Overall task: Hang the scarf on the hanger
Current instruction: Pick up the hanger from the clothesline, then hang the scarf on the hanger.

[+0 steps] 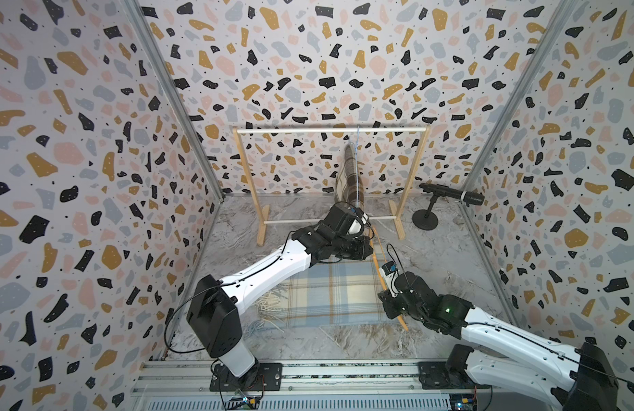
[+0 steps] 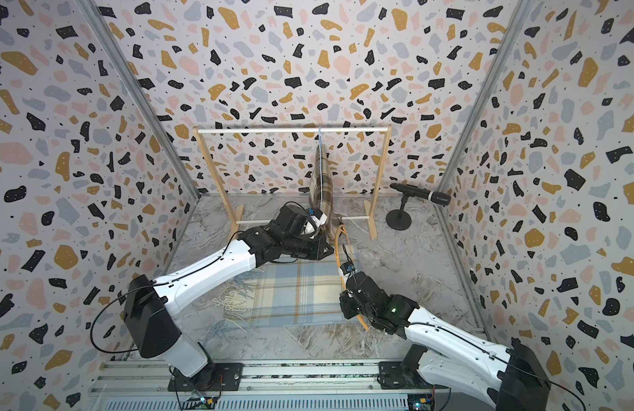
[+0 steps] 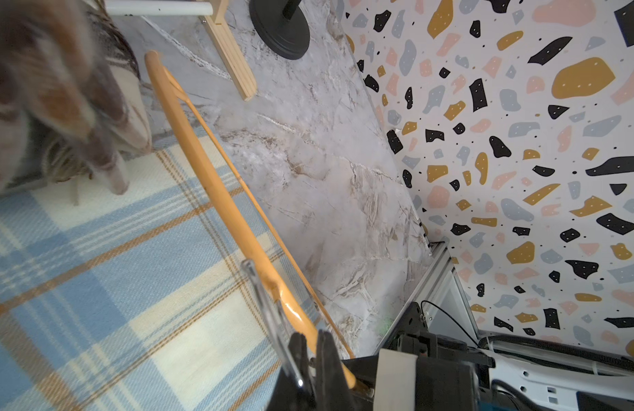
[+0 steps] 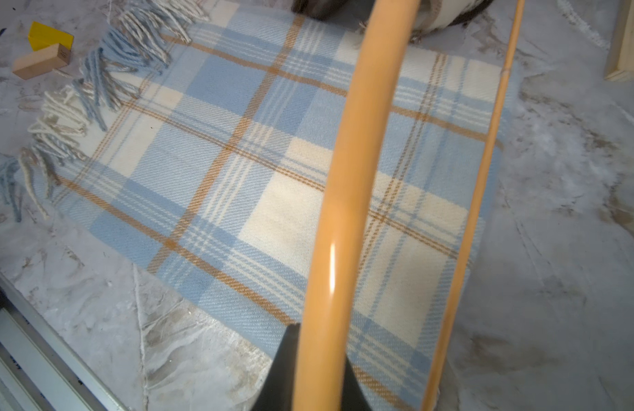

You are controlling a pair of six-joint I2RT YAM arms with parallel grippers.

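Note:
The blue, cream and tan plaid scarf [image 1: 329, 295] [image 2: 290, 291] [image 4: 237, 178] lies flat on the marble table, with its fringe towards the left arm's base. The orange wooden hanger [image 2: 348, 245] [image 3: 208, 170] [image 4: 347, 178] stands tilted over the scarf's right edge. My right gripper [image 4: 320, 356] is shut on the hanger's thick arm, and the thin bar runs beside it. My left gripper [image 1: 368, 249] [image 3: 312, 352] is shut at the hanger's middle, with the silver hook [image 3: 262, 291] pinched at its fingers.
A wooden rack [image 1: 329, 130] stands at the back. On it hangs a brown plaid scarf [image 1: 349, 178] on a blue hanger. A black microphone on a stand [image 1: 450, 194] is at the back right. A wooden block [image 4: 41, 60] and a yellow block [image 4: 50, 35] lie past the fringe.

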